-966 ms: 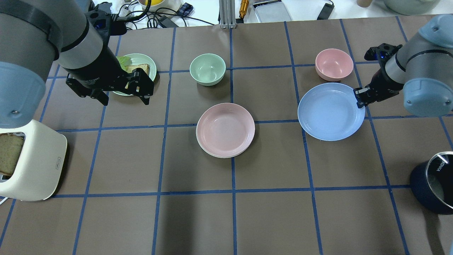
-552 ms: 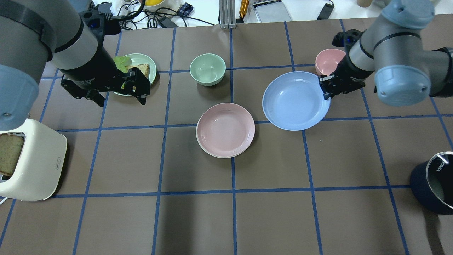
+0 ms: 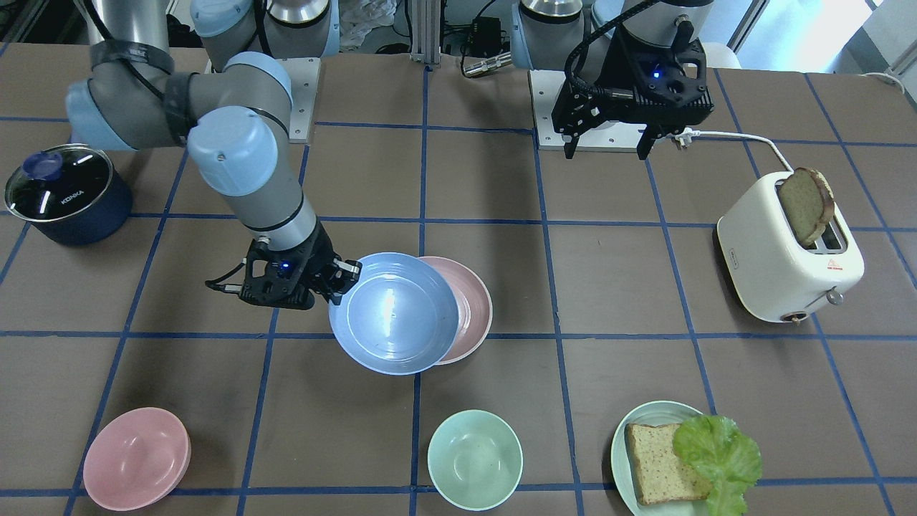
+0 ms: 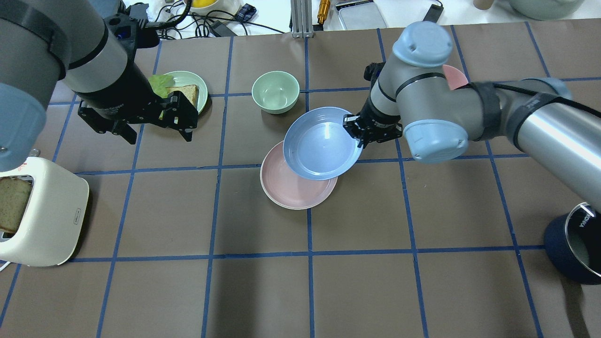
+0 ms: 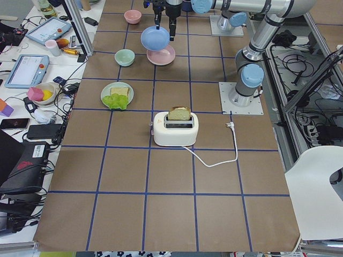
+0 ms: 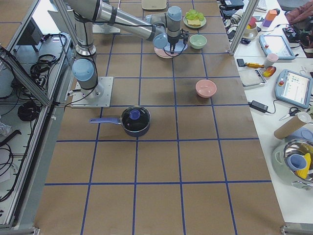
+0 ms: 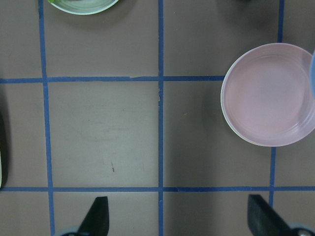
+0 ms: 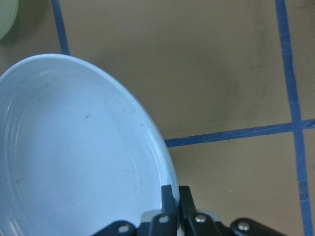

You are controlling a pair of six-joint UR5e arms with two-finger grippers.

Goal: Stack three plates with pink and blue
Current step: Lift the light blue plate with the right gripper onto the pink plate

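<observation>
— Where's the light blue round plastic plate point(image 4: 319, 145)?

— Off the counter point(image 4: 422, 291), carried by the right pincer point(image 4: 358, 135), which is clamped on the raised rim at the edge nearest that arm. It hangs over the far right part of the pale pink round plate point(image 4: 291, 193) and looks tilted, not yet centred on it.

— And the third one?

— A thin cream rim point(image 7: 222, 105) peeks out beneath the pink plate, so I'd judge the cream-white plate is already underneath. Little of it shows.

— How will the blue plate behave?

— Light and stiff, I'd say: shallow matte plastic, unlikely to break if dropped. The matte surface should give the pads fair friction. The trouble is the hold. One pinch on the rim leaves the whole disc hanging from a single spot, so it can pivot or droop.

— Better spot to grab?

— The rim is the only real option, since the plate is flat and wide. A deeper bite over the lip would steady it.

— The other arm?

— The left pincer point(image 7: 178, 219) hovers apart, fingers spread, nothing between them, high above the table, well away from the pale green plate with bread and lettuce point(image 4: 190, 91).
</observation>
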